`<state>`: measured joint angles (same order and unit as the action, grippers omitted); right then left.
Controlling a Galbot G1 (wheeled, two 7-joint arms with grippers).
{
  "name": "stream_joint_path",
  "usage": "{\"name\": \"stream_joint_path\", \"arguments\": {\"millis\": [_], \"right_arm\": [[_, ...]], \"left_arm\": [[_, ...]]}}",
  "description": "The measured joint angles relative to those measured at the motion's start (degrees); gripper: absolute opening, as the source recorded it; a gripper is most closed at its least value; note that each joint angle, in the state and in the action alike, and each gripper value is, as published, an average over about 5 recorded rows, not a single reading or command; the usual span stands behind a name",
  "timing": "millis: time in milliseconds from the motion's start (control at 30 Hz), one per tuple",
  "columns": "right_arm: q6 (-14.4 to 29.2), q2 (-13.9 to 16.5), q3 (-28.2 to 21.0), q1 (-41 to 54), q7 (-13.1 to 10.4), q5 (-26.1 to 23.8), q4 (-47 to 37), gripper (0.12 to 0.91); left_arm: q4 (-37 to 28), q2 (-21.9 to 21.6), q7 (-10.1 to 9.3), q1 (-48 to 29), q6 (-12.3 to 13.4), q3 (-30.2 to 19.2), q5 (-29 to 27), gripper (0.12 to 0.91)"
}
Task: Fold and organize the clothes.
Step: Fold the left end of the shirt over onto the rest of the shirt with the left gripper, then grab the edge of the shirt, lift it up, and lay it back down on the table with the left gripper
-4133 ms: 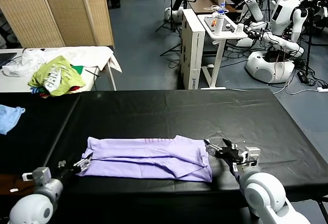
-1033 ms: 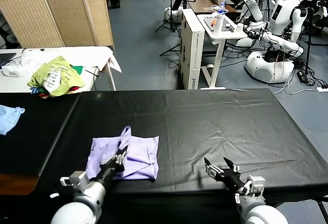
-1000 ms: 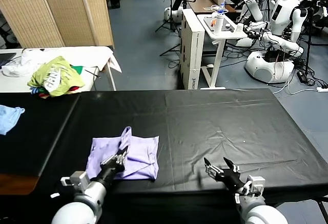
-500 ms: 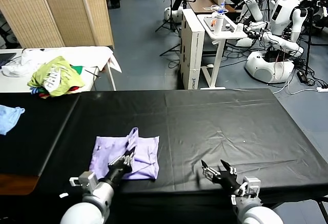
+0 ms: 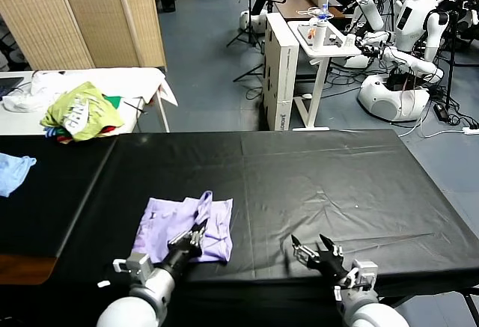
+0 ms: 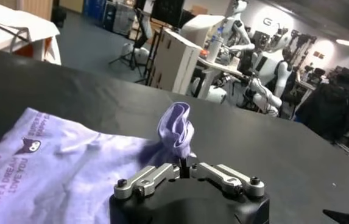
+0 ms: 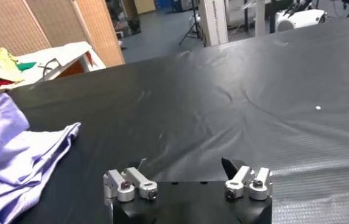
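Here, T-shirt (image 5: pixel 184 225) in left pincer (image 5: pixel 196 233)

I see soft, matt lavender cotton in the T-shirt (image 5: pixel 183 224), creased, with darker print. The table (image 5: pixel 322 177) wears a black, faintly glossy wrinkled sheet. My left gripper (image 6: pixel 189 167) shows brushed metal links over dark plastic.
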<state>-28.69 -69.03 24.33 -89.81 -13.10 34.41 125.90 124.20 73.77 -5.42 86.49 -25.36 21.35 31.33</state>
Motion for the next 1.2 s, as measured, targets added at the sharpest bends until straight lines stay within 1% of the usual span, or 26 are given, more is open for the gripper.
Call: {"name": "stream_joint_path", "arguments": {"millis": [300, 367, 400, 467, 500, 533, 600, 633, 733, 767, 833, 867, 1033, 1200], "right_arm": [[-0.04, 0.97, -0.49, 0.81, 0.87, 0.06, 0.00, 0.907], [-0.04, 1.42, -0.80, 1.29, 1.11, 0.15, -0.29, 0.907], [-0.04, 1.64, -0.97, 1.54, 1.22, 0.21, -0.44, 0.907], [-0.04, 2.05, -1.38, 2.08, 1.42, 0.31, -0.75, 0.907], [-0.04, 2.24, -1.61, 2.35, 1.52, 0.36, -0.89, 0.907], [-0.04, 2.42, -1.84, 2.62, 1.60, 0.43, -1.02, 0.907], [-0.07, 2.77, -2.35, 3.23, 1.73, 0.76, -1.21, 0.907], [-0.11, 2.94, -2.63, 3.57, 1.76, 1.03, -1.25, 0.907], [-0.32, 3.68, -3.97, 5.04, 1.80, 2.16, -1.28, 0.907], [-0.43, 3.97, -4.58, 5.67, 1.79, 2.58, -1.27, 0.907], [-0.71, 4.57, -6.01, 7.16, 1.69, 3.40, -1.26, 0.907], [-0.85, 4.87, -6.84, 8.02, 1.59, 3.81, -1.29, 0.907], [-1.30, 5.66, -12.34, 13.62, 0.58, 5.84, -2.25, 0.907], [-1.65, 4.77, -19.35, 21.32, -0.83, 7.63, -4.62, 0.907]], "left_arm": [[-2.50, 1.22, -0.55, -0.98, 0.15, -0.26, -0.67, 0.184], [-2.45, 1.63, -0.67, -0.73, 0.17, -0.36, -1.02, 0.199], [-2.33, 1.82, -0.63, -0.54, 0.21, -0.40, -1.22, 0.225], [-1.88, 2.09, -0.46, -0.10, 0.36, -0.43, -1.76, 0.315], [-1.56, 2.16, -0.34, 0.14, 0.46, -0.43, -2.06, 0.372], [-1.17, 2.20, -0.21, 0.38, 0.58, -0.40, -2.35, 0.447], [-0.30, 2.19, 0.04, 0.88, 0.85, -0.27, -2.86, 0.561], [0.18, 2.15, 0.19, 1.14, 0.97, -0.14, -3.07, 0.637], [1.78, 1.85, 0.66, 1.89, 1.45, 0.57, -3.77, 0.805], [2.40, 1.65, 0.84, 2.17, 1.67, 0.95, -4.08, 0.845], [3.74, 1.08, 1.14, 2.73, 2.35, 1.96, -4.82, 0.891], [4.41, 0.70, 1.26, 3.01, 2.76, 2.61, -5.24, 0.899], [6.31, -1.92, 1.34, 4.10, 4.02, 7.27, -6.06, 0.906], [6.44, -3.58, 1.18, 5.60, 4.25, 12.42, -6.33, 0.907]]}}
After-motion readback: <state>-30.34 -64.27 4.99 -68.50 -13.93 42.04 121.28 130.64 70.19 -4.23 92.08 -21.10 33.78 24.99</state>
